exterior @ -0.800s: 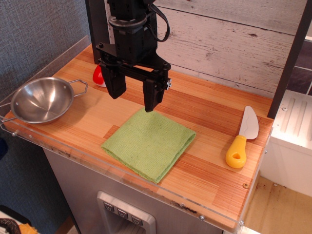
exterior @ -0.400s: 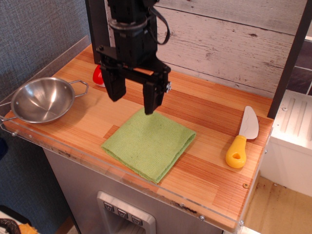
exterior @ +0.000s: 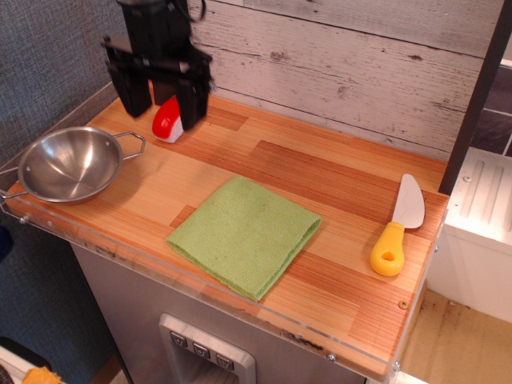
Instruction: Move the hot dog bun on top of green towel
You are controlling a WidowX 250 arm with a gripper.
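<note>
The hot dog bun (exterior: 166, 122), a small red-topped toy on a white base, sits at the back left of the wooden counter. My black gripper (exterior: 162, 120) hangs over it with its two fingers spread wide, one on each side of the bun. The fingers hold nothing. The green towel (exterior: 244, 234) lies flat in the middle of the counter, well to the right and nearer the front than the bun.
A steel bowl (exterior: 68, 163) with wire handles stands at the left edge. A yellow-handled white knife (exterior: 398, 226) lies at the right. A wooden plank wall (exterior: 336, 64) backs the counter. A dark post (exterior: 476, 96) rises at the right.
My gripper has moved from above the towel's back corner to the back left, and now stands over the bun. The bun, towel, bowl and knife have not moved.
</note>
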